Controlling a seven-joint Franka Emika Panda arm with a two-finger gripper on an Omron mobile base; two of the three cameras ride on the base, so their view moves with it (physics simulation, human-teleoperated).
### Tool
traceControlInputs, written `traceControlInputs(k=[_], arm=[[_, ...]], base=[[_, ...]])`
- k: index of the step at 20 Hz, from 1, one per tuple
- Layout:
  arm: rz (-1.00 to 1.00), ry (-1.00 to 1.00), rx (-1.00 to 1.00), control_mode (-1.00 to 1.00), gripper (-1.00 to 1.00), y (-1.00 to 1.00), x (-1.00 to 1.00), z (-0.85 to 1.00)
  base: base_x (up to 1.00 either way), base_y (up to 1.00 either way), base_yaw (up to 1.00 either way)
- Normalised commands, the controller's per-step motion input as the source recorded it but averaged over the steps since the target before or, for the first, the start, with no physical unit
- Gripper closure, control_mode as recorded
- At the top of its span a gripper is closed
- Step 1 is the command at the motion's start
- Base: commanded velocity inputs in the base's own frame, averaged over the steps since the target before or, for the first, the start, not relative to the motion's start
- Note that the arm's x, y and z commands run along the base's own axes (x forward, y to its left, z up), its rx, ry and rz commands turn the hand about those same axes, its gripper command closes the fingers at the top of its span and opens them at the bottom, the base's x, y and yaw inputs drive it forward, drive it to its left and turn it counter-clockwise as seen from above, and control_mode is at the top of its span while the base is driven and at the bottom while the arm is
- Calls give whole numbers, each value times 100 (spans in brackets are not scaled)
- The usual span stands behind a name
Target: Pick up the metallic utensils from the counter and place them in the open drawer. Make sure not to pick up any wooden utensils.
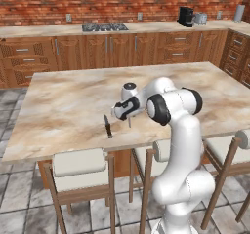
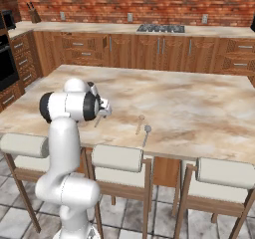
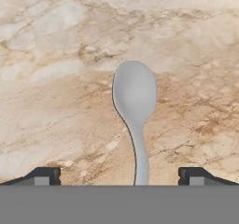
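Tool [image 3: 119, 176], jaws spread wide, hangs over the silver round-bowled spoon [image 3: 134, 101] on the beige marbled stone surface [image 3: 56, 78], its handle centred between the tips for pickup.

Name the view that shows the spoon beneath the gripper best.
Hand view: the spoon lies centred, oval bowl and handle plain against the counter. The left base view shows the spoon as a thin grey sliver; the right base view likewise.
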Motion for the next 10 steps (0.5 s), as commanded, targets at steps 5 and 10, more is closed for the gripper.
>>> traceControlInputs(k=[5, 10], arm=[[0, 0, 0, -100, -100, 0, 29, -28], [0, 0, 0, -100, -100, 0, 21, -40]], base=[[0, 0, 0], [0, 0, 0]])
